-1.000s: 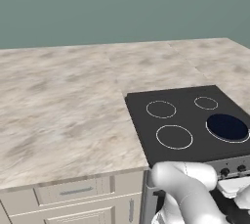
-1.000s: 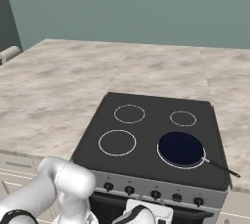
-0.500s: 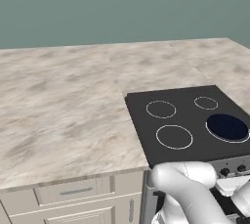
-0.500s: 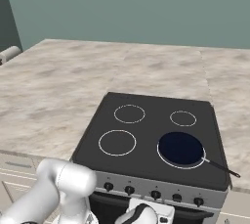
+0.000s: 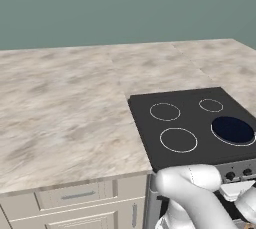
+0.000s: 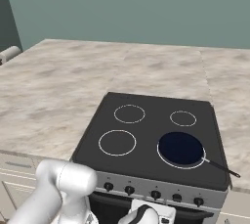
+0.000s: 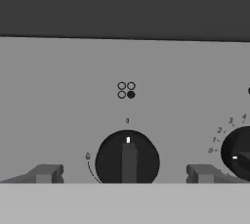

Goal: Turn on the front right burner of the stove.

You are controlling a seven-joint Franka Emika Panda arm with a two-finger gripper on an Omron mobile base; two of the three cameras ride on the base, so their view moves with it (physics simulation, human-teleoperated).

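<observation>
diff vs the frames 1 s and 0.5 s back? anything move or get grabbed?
Hardly anything. In both base views the arm's white elbow sits low in front of the stove much as before, with at most a slight shift. Nothing was taken hold of or let go: the gripper is open, fingers either side of a knob whose mark points straight up. The pan stays on the front right burner.
</observation>
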